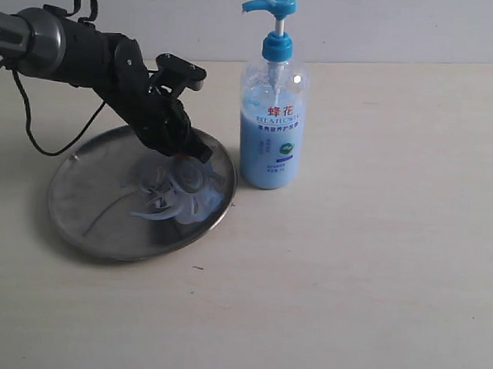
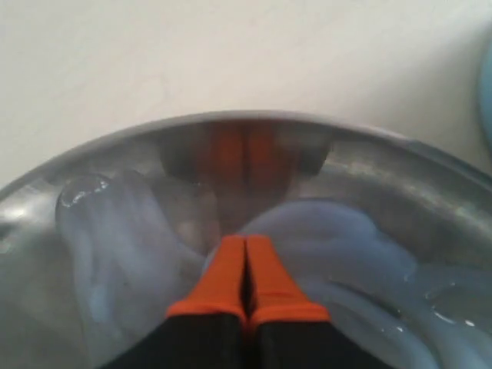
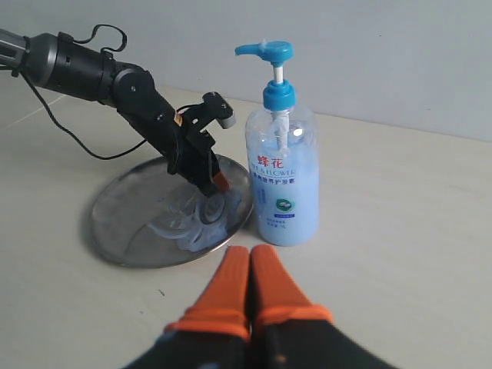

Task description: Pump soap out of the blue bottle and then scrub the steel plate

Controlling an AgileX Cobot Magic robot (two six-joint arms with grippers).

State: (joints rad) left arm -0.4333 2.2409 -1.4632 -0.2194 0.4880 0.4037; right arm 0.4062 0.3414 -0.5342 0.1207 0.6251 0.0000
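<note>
The steel plate [image 1: 80,201] [image 3: 123,223] [image 2: 430,192] lies on the table left of the blue bottle [image 1: 272,128] [image 3: 283,177], which stands upright just beyond the plate's right rim. Pale blue soap [image 1: 176,193] [image 2: 115,254] [image 3: 204,223] is smeared in curved streaks over the plate's right half. My left gripper [image 1: 192,158] [image 2: 246,242] [image 3: 218,183] is shut with nothing in it, its orange tips down in the soap on the plate. My right gripper [image 3: 250,254] is shut and empty, above bare table, short of the plate and bottle. It does not show in the exterior view.
The left arm [image 1: 88,52] reaches in from the upper left, with a black cable [image 1: 34,132] looping down beside the plate. A pale wall [image 1: 156,14] runs behind the table. Bare tabletop [image 1: 374,266] stretches right of the bottle and along the front.
</note>
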